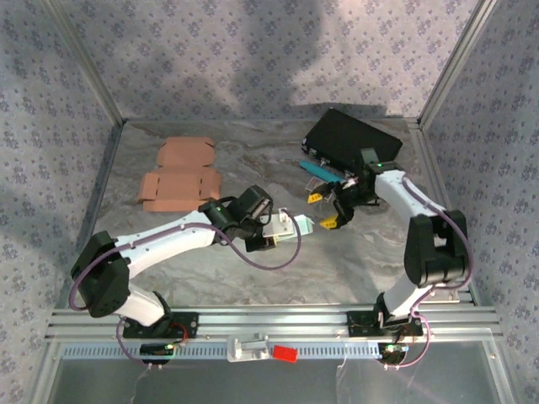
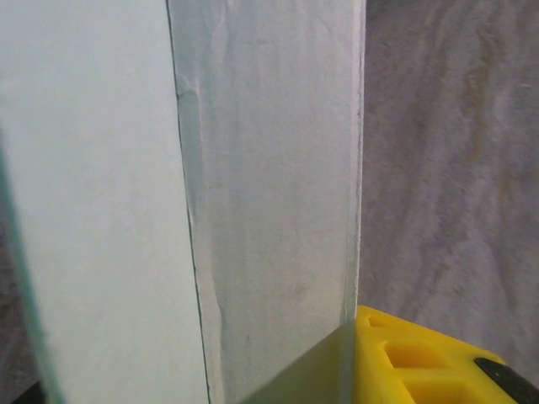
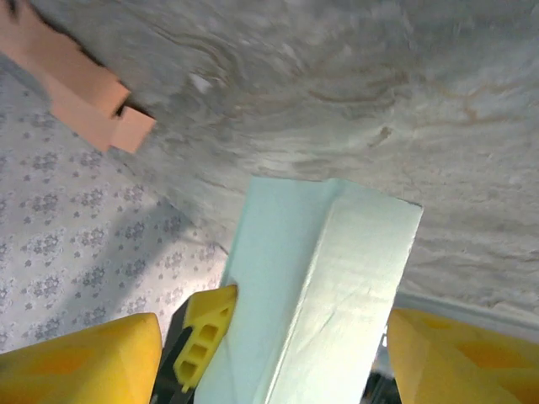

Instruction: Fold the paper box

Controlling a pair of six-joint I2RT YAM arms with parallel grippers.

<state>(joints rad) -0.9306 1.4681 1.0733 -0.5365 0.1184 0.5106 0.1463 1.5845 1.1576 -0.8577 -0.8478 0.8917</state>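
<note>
On your marbled table (image 1: pixel 253 278), a black case (image 1: pixel 349 139) sits back right and flat brown cardboard (image 1: pixel 181 172) back left, both well clear, with the pale paper box (image 1: pixel 296 225) mid-table pinched in the left gripper (image 1: pixel 282 229) and the right gripper (image 1: pixel 322 210) spread wide around its end, not touching.

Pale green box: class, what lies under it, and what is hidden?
Under the pale green box, gripped by the left gripper, lies the marbled table. The patch directly beneath it and the box's inside are covered.

Top view high, overlooking table (image 1: pixel 354 261); wrist views close-up, both on pale box (image 3: pixel 320 295).
</note>
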